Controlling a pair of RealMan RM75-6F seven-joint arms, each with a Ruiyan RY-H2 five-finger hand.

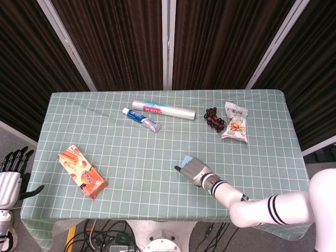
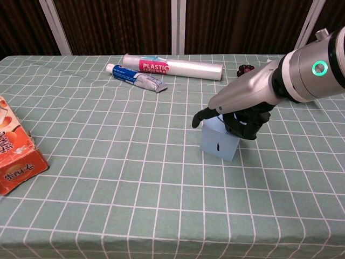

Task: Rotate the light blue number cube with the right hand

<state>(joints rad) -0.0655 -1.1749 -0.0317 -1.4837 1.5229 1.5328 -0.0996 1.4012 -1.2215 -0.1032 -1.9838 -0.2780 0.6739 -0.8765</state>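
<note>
We saw our right robot hand (image 2: 237,116) draped over the light blue number cube (image 2: 218,141) near the worktop's (image 1: 131,157) front right, fingers curled around its top in what looked like mid-turn, judging that steady wrist rotation without tipping came next.

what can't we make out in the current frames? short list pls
- Top face of the light blue number cube: the right hand covers it in both views, so its number is unreadable; head view shows only a corner.
- Dark red grapes: chest view, mostly behind the right forearm.
- Snack bag: chest view, hidden by that forearm.
- Orange carton: chest view, cut by the left edge.
- Left hand: head view only, cut at the edge.
</note>
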